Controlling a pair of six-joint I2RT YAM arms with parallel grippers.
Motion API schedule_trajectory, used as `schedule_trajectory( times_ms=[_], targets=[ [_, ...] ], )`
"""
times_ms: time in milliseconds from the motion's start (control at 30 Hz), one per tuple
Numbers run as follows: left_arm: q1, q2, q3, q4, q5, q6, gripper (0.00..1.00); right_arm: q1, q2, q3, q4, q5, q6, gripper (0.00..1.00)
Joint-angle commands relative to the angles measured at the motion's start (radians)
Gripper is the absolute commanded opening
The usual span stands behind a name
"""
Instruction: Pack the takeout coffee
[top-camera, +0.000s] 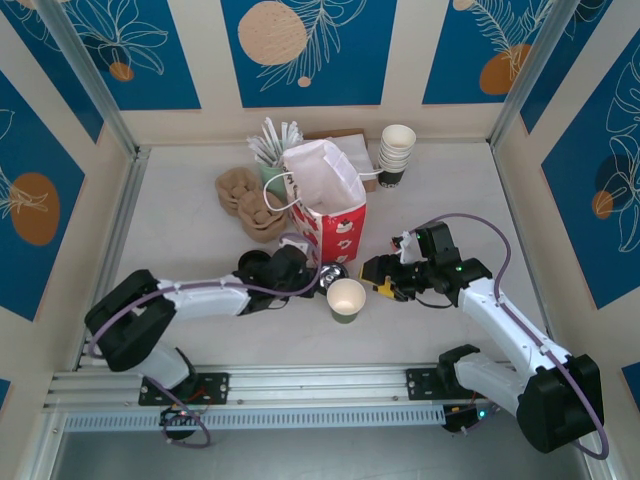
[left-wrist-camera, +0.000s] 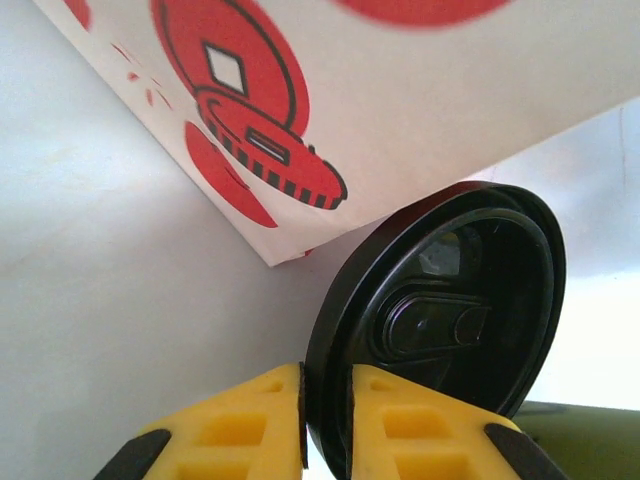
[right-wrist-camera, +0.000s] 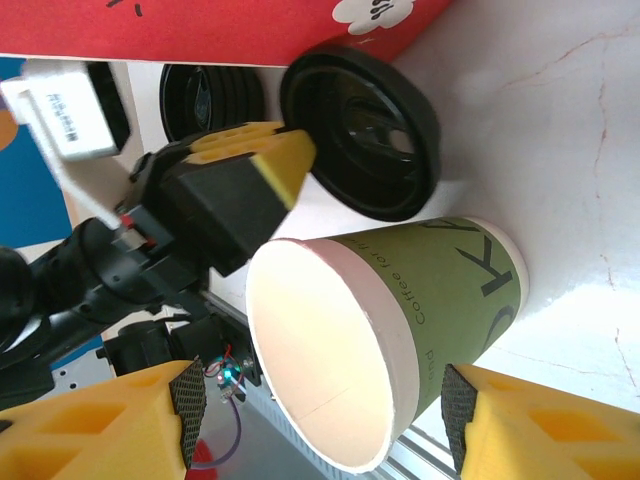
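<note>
The takeout coffee is a green paper cup (top-camera: 346, 299) (right-wrist-camera: 440, 300), standing lidless in front of the red-and-white paper bag (top-camera: 330, 205) (left-wrist-camera: 400, 100). Its black lid (top-camera: 334, 273) (left-wrist-camera: 440, 320) (right-wrist-camera: 362, 130) hangs tilted on edge beside the bag's lower corner, with my left gripper (top-camera: 318, 272) (left-wrist-camera: 327, 375) shut on its rim. My right gripper (top-camera: 375, 280) (right-wrist-camera: 322, 405) is open, to the right of the cup's mouth. The green cup's wall (left-wrist-camera: 585, 440) shows at the lower right of the left wrist view.
A low stack of loose black lids (top-camera: 257, 266) (right-wrist-camera: 212, 95) lies left of the bag. Brown cup carriers (top-camera: 250, 200), paper-wrapped sticks (top-camera: 272, 140) and a stack of white cups (top-camera: 397, 152) stand behind. The metal rail (top-camera: 300, 385) runs along the near edge.
</note>
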Motion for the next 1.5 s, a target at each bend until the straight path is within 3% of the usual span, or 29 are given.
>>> schedule_trajectory(
  times_ms=[0, 367, 600, 867, 1033, 1233, 1367, 1467],
  targets=[
    [0.012, -0.091, -0.022, -0.086, -0.064, 0.035, 0.17, 0.006, -0.023, 0.025, -0.030, -0.002, -0.008, 0.66],
    [0.026, -0.380, -0.041, -0.342, -0.115, 0.067, 0.20, 0.021, -0.085, 0.051, 0.049, -0.025, -0.039, 0.66],
    [0.024, -0.534, 0.005, -0.477, -0.095, 0.061, 0.20, 0.110, -0.047, 0.123, 0.076, 0.003, -0.093, 0.65],
    [0.025, -0.564, 0.061, -0.517, 0.003, 0.023, 0.21, 0.228, 0.062, 0.235, 0.065, 0.080, -0.140, 0.65],
    [0.025, -0.554, 0.062, -0.559, -0.035, 0.027, 0.23, 0.257, 0.097, 0.271, 0.055, 0.101, -0.140, 0.66],
    [0.025, -0.524, 0.033, -0.665, -0.132, -0.033, 0.36, 0.259, 0.076, 0.272, 0.019, 0.121, -0.146, 0.66],
    [0.025, -0.502, -0.032, -0.657, -0.184, -0.094, 0.51, 0.259, 0.058, 0.261, 0.018, 0.128, -0.141, 0.65],
    [0.025, -0.467, -0.066, -0.646, -0.219, -0.170, 0.53, 0.259, 0.052, 0.259, 0.009, 0.132, -0.138, 0.65]
  ],
)
